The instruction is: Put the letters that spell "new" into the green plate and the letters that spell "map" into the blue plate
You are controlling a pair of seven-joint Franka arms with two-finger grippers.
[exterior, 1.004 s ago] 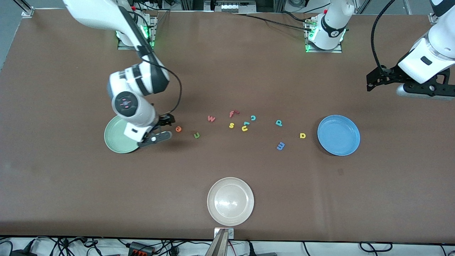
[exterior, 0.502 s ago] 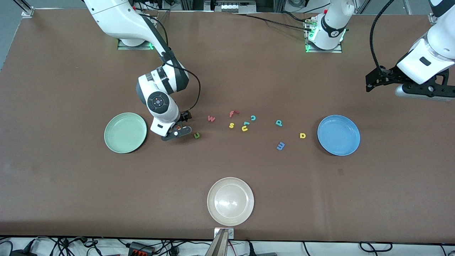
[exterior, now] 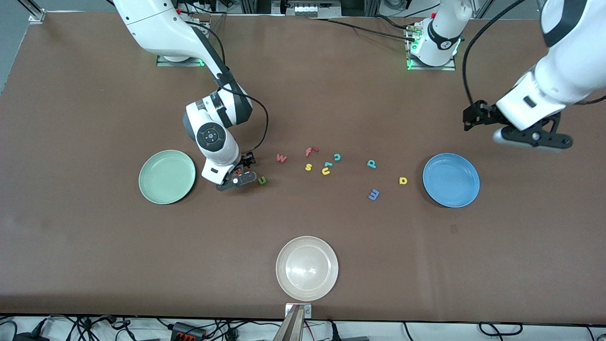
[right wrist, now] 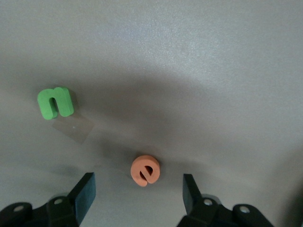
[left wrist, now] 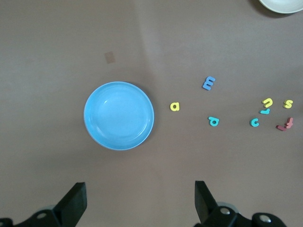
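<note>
My right gripper is low over the table beside the green plate, open, with the orange e lying flat just ahead of its fingertips and touching neither. The green n lies close by, and the pinkish w a little farther toward the left arm's end. My left gripper hangs open and empty above the table beside the blue plate. The yellow a, blue m and teal p lie on the table next to that plate.
A red f, yellow s, yellow u and teal c are clustered mid-table between the two letter groups. A white plate sits near the front edge.
The right gripper has moved off the green plate's edge to sit over the e. The left arm has swung in toward the blue plate.
</note>
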